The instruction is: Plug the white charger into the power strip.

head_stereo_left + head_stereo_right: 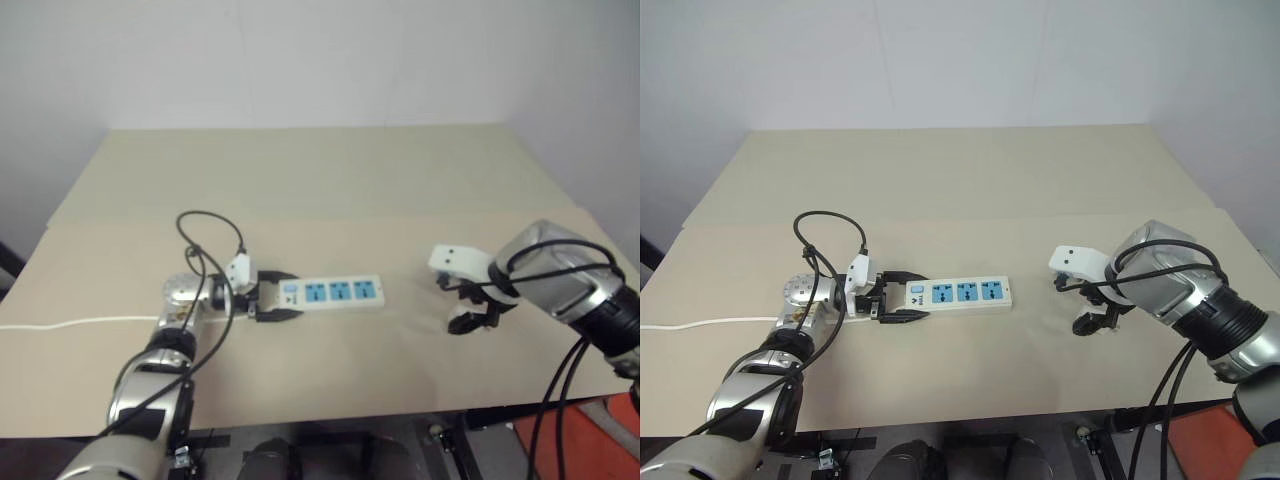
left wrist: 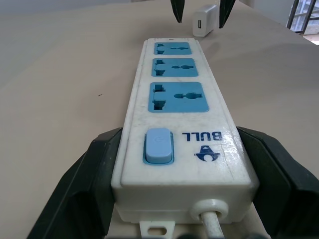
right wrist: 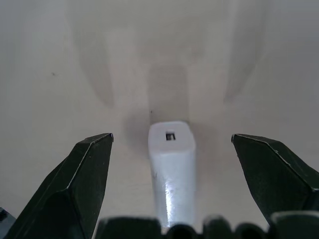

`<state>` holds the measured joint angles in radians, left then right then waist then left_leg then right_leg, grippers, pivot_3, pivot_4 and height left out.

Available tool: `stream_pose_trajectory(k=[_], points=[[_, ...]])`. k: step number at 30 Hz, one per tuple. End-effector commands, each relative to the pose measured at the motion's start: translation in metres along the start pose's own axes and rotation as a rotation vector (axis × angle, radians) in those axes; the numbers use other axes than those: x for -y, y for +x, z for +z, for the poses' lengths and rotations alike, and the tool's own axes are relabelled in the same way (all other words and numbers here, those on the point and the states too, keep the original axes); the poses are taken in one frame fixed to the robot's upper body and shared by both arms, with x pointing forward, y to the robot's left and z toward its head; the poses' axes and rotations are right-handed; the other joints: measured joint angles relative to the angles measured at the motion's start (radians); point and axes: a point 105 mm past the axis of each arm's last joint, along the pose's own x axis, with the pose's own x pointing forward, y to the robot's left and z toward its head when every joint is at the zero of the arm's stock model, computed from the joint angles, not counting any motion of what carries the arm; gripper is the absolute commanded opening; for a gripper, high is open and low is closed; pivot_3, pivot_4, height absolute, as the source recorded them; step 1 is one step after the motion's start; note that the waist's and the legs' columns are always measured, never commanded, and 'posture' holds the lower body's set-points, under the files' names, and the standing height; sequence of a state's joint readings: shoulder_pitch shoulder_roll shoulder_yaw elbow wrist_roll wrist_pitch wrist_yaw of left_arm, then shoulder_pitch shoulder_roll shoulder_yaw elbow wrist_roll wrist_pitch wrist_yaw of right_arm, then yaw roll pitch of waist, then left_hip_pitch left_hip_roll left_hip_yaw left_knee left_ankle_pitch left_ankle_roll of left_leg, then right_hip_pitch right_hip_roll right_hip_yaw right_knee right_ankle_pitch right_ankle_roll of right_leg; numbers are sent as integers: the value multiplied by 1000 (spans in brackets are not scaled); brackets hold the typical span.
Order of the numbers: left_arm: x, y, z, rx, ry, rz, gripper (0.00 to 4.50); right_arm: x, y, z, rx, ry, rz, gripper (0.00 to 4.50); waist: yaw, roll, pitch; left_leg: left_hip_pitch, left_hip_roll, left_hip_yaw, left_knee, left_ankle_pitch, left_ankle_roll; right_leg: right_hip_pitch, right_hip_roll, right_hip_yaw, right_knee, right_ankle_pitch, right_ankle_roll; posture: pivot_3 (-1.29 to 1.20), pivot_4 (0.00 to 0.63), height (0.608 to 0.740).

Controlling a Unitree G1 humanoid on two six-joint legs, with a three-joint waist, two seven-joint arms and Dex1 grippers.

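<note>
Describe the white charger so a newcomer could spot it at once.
On the tan table, look past the power strip's socket end to the right gripper. The white charger lies on the tabletop between its open black fingers: a small, rounded white block, far shorter than the strip.

Power strip [image 2: 182, 124]: white plastic casing showing a smooth, faintly glossy finish, blue sockets looking matt; white charger [image 3: 172, 164]: smooth plastic catching a glossy highlight; table [image 1: 300, 180]: beige surface appearing matt; gripper fingers [image 3: 75, 189]: black, matt
</note>
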<state>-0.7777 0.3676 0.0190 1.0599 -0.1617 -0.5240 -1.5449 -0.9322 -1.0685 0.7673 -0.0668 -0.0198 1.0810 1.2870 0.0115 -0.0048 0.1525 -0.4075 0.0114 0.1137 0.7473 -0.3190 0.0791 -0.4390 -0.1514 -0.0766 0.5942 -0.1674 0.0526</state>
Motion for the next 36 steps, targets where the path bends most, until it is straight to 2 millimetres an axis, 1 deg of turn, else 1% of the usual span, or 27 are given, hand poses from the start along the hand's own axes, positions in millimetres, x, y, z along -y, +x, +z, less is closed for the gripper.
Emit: stream_pose_trajectory(k=[1,4,8,10,12,17,20,22,24,27,29,30,31,32,33,35,36], points=[[14,8,-13,-32,-43,-49,3264,6,-7,3,24,3,-34,4315,0,0,0,0,0,0,0,0,0,0,0,0,0,0,0,0,150,740],[13,8,-14,-34,-43,-47,3264,7,-5,4,40,24,-37,3624,0,0,0,0,0,0,0,0,0,0,0,0,0,0,0,0,150,740],[13,7,-14,-35,-43,-45,3264,6,-7,6,45,21,-23,2261,0,1,0,0,0,0,0,0,0,0,0,0,0,0,0,0,150,740],[13,6,-14,-34,-44,-42,3264,3,-8,4,29,-10,-21,1603,0,1,0,0,0,0,0,0,0,0,0,0,0,0,0,0,150,740],[12,6,-14,-35,-44,-41,3264,5,-8,3,21,-28,-39,1137,0,1,0,0,0,0,0,0,0,0,0,0,0,0,0,0,150,740],[11,5,-14,-42,-44,-39,3264,2,-14,11,54,-57,-31,1137,0,1,-1,0,0,0,0,0,0,0,0,0,0,0,0,0,150,740],[12,6,-13,-44,-42,-43,3264,3,-18,12,56,-76,-49,1137,0,1,-1,0,0,0,0,0,0,0,0,0,0,0,0,0,150,740],[12,6,-13,-43,-40,-47,3264,3,-27,22,121,-81,-61,1137,0,1,-1,0,0,0,0,0,0,0,0,0,0,0,0,0,150,740],[12,5,-11,-38,-37,-54,3264,4,-43,44,264,-52,-76,1137,-2,1,-1,0,0,0,0,0,0,0,0,0,0,0,0,0,150,740],[14,5,-8,-25,-30,-71,3264,7,-83,84,610,-7,-92,1137,-4,1,-1,1,1,0,0,0,-1,0,0,0,0,0,0,0,150,740],[16,5,-7,-21,-30,-87,3264,8,-103,99,820,5,-102,1137,0,1,-1,0,1,0,-1,1,-1,0,1,0,1,1,0,0,150,740],[18,5,-6,-20,-30,-97,3264,7,-109,103,908,-8,-98,1137,1,1,-1,0,1,0,-1,1,-1,1,2,-1,1,1,0,0,150,740],[20,5,-6,-22,-33,-104,3264,-2,-114,108,1046,-27,-37,1137,3,1,-1,0,1,-1,-1,1,-1,2,2,-3,1,1,0,0,150,740],[21,5,-6,-25,-33,-108,3264,-9,-117,110,1141,-45,16,1137,3,-1,-2,0,0,-1,-1,1,-1,3,2,-4,1,1,0,0,150,740],[22,5,-6,-27,-31,-111,3264,-14,-116,111,1199,-55,41,1137,2,-1,-2,0,1,-1,-2,1,-1,4,2,-7,0,1,0,0,150,740],[25,6,-3,-24,-26,-112,3264,-21,-106,114,1285,-66,86,1137,-3,-1,-3,1,0,0,-2,0,-2,5,2,-14,-1,1,0,0,150,740],[25,7,-2,-25,-25,-107,3264,-27,-101,117,1333,-69,138,1137,-6,-1,-2,1,0,0,-2,0,-2,5,2,-14,-1,1,0,0,150,740]])
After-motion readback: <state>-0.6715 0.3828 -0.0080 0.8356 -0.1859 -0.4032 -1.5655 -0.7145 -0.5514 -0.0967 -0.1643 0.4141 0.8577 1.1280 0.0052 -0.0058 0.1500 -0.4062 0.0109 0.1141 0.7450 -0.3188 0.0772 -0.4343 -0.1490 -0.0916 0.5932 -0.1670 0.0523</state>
